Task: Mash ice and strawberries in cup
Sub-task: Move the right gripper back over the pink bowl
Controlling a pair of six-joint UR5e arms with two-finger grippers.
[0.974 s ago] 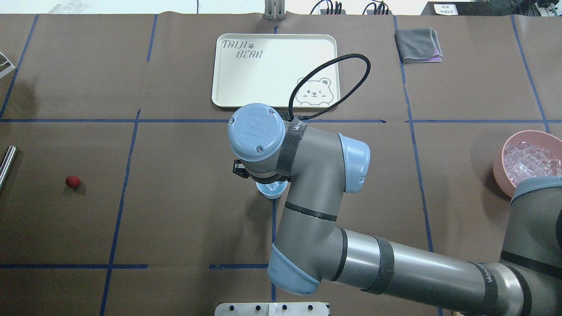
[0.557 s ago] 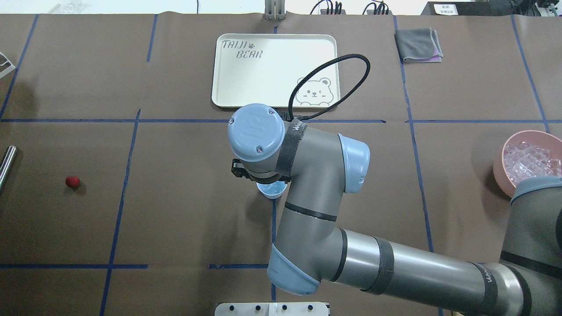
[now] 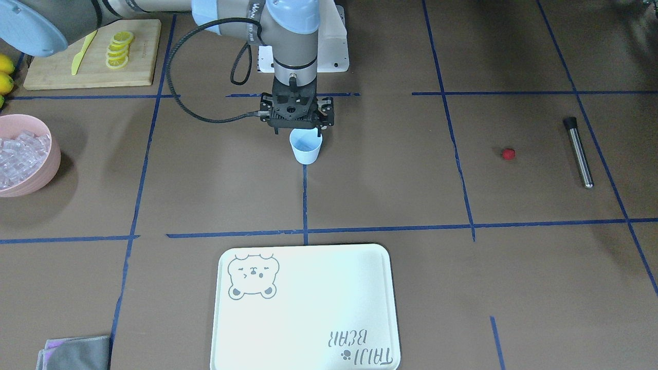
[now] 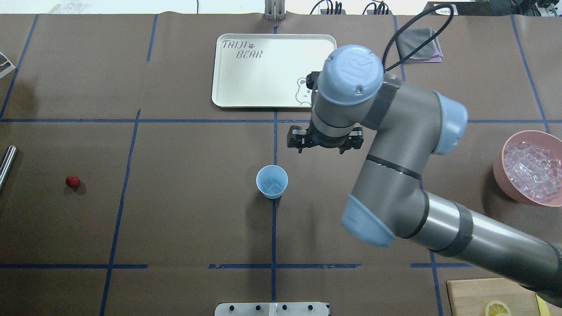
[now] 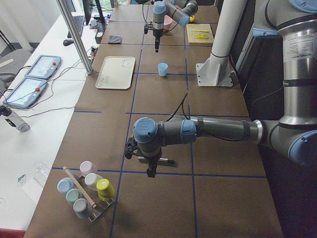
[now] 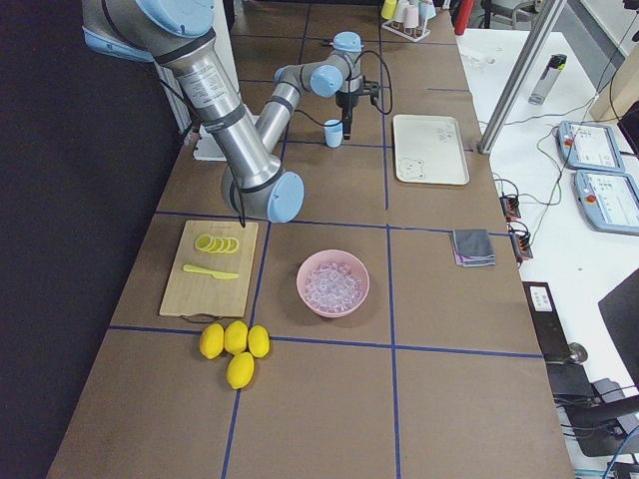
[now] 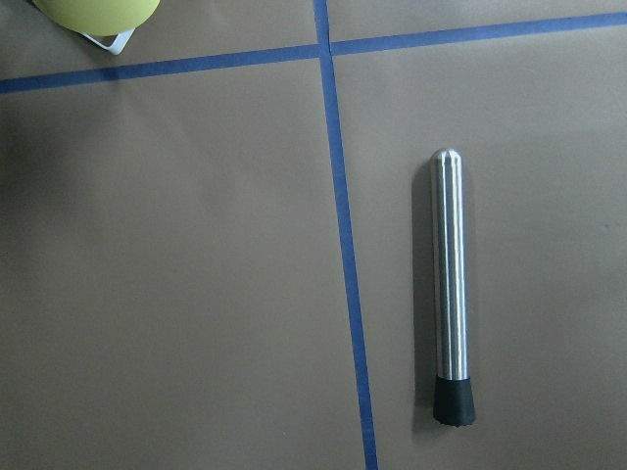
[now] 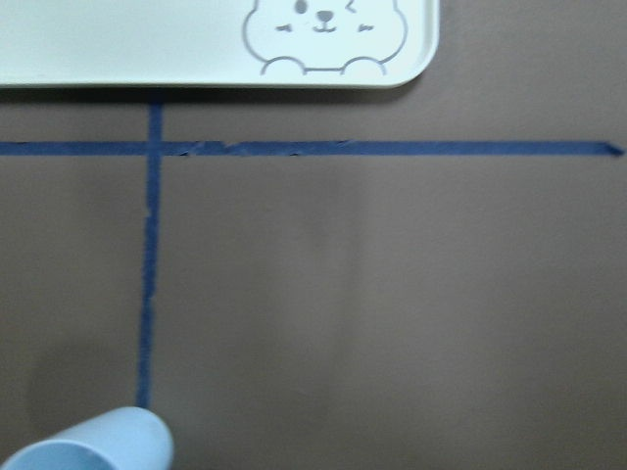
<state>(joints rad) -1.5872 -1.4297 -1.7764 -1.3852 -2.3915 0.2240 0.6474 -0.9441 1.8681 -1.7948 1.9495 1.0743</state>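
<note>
The pale blue cup [image 4: 272, 182] stands upright at the table's middle with a clear ice cube [image 4: 273, 186] inside; it also shows in the front-facing view [image 3: 306, 149] and at the bottom left of the right wrist view [image 8: 93, 446]. My right gripper [image 4: 326, 142] hangs open and empty, to the right of the cup and beyond it. The red strawberry [image 4: 73, 181] lies alone far left. My left gripper [image 5: 150, 173] hovers over the steel muddler [image 7: 450, 284]; it is open.
A pink bowl [image 4: 498, 162] of ice sits at the right edge. A white bear tray [image 4: 263, 70] lies beyond the cup, with a grey cloth [image 4: 417, 44] to its right. A cutting board with lemon slices [image 3: 92, 51] lies by the robot's base. A rack of cups [image 5: 84, 191] stands at the left end.
My right arm has moved from directly over the cup to the right and farther away. The cup is now uncovered, with ice showing inside.
</note>
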